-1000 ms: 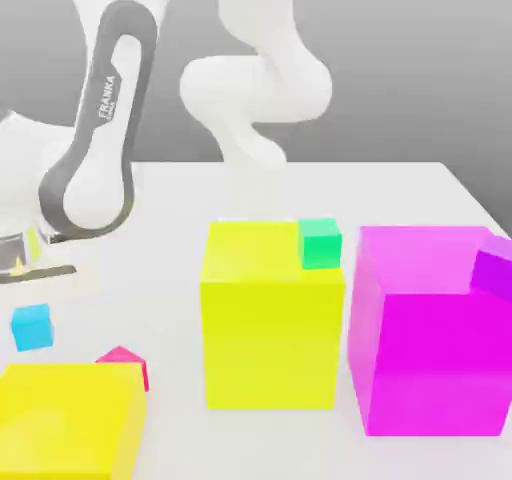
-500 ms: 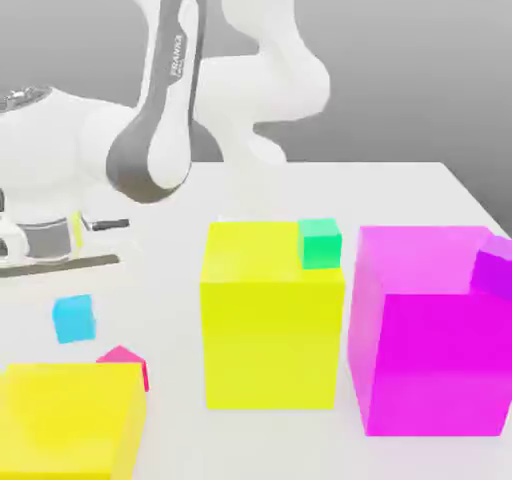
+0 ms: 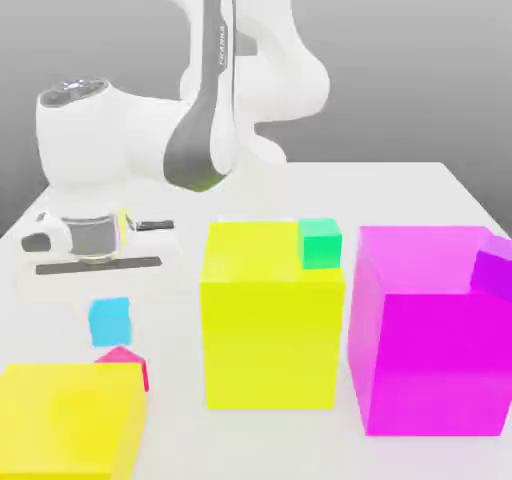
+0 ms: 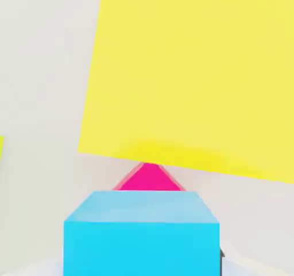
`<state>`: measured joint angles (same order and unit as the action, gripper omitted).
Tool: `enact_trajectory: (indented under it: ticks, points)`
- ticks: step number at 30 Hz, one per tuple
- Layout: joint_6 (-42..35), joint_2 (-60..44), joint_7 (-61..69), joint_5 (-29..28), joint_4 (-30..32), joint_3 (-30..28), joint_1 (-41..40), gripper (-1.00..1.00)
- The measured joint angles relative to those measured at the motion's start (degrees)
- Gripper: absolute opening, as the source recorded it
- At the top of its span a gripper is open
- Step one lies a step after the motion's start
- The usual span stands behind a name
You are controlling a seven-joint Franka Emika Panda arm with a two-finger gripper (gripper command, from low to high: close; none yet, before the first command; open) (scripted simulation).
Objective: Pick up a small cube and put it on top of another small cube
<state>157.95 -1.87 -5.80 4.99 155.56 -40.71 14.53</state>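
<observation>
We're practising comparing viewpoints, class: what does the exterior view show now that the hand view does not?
Exterior view alone: the green cube, the magenta block and the purple cube.

Hand view alone: nothing I can name for certain.

Both: the cyan cube, the pink-red cube and a yellow block.

Pale tabletop [image 3: 270, 448], gray backdrop [image 3: 400, 58].
</observation>
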Motion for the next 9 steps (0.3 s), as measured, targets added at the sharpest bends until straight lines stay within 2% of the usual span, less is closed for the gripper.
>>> enact_trajectory:
  ticks: [6,7,9]
  points:
    - [4.91,-7.56,10.07,14.05,-0.49,6.97,-4.3,-1.0]
    - [5.45,-8.46,11.28,15.77,-0.56,7.76,-4.75,1.0]
    - [5.45,-8.46,11.28,15.77,-0.56,7.76,-4.75,1.0]
